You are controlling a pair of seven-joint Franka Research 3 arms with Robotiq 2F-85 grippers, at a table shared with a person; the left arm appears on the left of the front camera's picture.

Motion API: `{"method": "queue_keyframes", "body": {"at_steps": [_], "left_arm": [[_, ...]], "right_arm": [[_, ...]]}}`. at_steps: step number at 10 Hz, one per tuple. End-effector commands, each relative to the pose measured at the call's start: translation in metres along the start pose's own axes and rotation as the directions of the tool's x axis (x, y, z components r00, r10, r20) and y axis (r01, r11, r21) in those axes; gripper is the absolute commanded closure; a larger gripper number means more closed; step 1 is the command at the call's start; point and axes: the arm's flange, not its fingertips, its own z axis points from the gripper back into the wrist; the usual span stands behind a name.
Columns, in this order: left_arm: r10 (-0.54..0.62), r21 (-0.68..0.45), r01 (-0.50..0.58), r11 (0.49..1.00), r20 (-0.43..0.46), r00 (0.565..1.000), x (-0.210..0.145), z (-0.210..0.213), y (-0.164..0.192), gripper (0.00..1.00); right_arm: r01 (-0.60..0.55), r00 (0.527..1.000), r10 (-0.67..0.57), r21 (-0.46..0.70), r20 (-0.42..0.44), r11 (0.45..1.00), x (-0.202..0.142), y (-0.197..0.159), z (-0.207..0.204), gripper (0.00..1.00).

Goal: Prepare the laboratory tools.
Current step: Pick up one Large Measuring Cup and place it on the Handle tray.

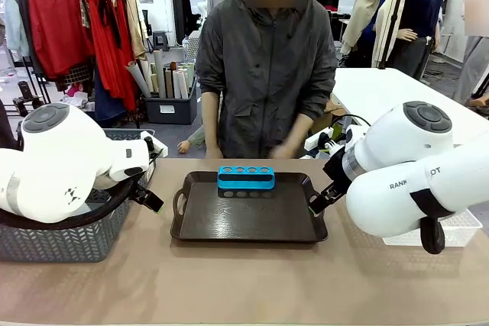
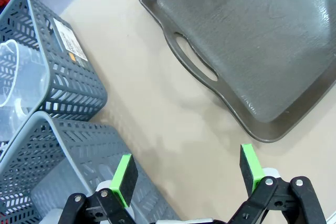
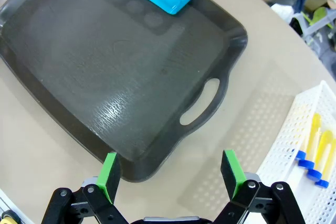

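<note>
Two empty, wide-open grippers flank your tray (image 1: pixel 252 219): left gripper (image 2: pixel 186 174) beside the grey basket (image 2: pixel 79 85) holding the beaker (image 2: pixel 16 74), right gripper (image 3: pixel 170 174) beside the white basket (image 3: pixel 283 145) holding tubes (image 3: pixel 313 129). Bare table (image 2: pixel 152 103) borders both handle edges.

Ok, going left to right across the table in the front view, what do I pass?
Grey basket → left gripper → brown tray → right gripper → white basket.

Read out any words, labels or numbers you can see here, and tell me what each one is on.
"RANK" and "OT": cut-off lettering on the right arm.
White sticker on the grey basket: print too blurred to read.
Nothing else is legible.
</note>
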Motion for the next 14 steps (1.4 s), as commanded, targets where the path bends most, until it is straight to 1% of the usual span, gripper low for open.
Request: {"method": "queue_keyframes", "body": {"at_steps": [1,5,6,7,9,10,11,12,14], "left_arm": [[0.000,0.000,0.000,1.000,0.000,1.000,0.000,0.000,0.000,0.00],[0.000,0.000,0.000,1.000,0.000,1.000,0.000,0.000,0.000,0.00],[0.002,-0.059,-0.003,0.998,-0.018,1.000,0.007,0.006,-0.007,0.00],[0.000,-0.104,-0.001,0.995,-0.012,1.000,0.016,0.013,-0.013,0.00],[0.004,-0.156,-0.004,0.988,0.003,1.000,0.031,0.025,-0.018,0.00],[-0.001,-0.169,0.002,0.986,0.007,1.000,0.038,0.033,-0.017,0.00],[-0.005,-0.184,0.007,0.983,0.014,1.000,0.042,0.039,-0.018,0.00],[-0.015,-0.214,0.022,0.977,0.036,0.999,0.049,0.048,-0.018,0.00],[-0.038,-0.282,0.061,0.958,0.085,0.996,0.061,0.069,-0.015,0.00]], "right_arm": [[0.001,1.000,-0.001,0.000,0.000,1.000,0.000,0.000,0.000,0.00],[0.000,1.000,0.000,0.000,0.000,1.000,0.000,0.000,0.000,0.00],[-0.009,1.000,0.008,0.046,0.010,0.999,0.006,0.003,0.005,0.00],[-0.014,1.000,0.012,0.071,0.025,0.997,0.011,0.004,0.011,0.00],[-0.019,0.999,0.013,0.140,0.045,0.990,0.020,0.001,0.023,0.00],[-0.023,0.998,0.015,0.142,0.062,0.990,0.023,0.000,0.028,0.00],[-0.025,0.998,0.018,0.149,0.054,0.988,0.025,-0.003,0.039,0.00],[-0.027,0.998,0.019,0.169,0.054,0.985,0.027,-0.011,0.050,0.00],[-0.065,0.994,0.047,0.186,0.097,0.980,0.032,-0.032,0.079,0.00]]}}
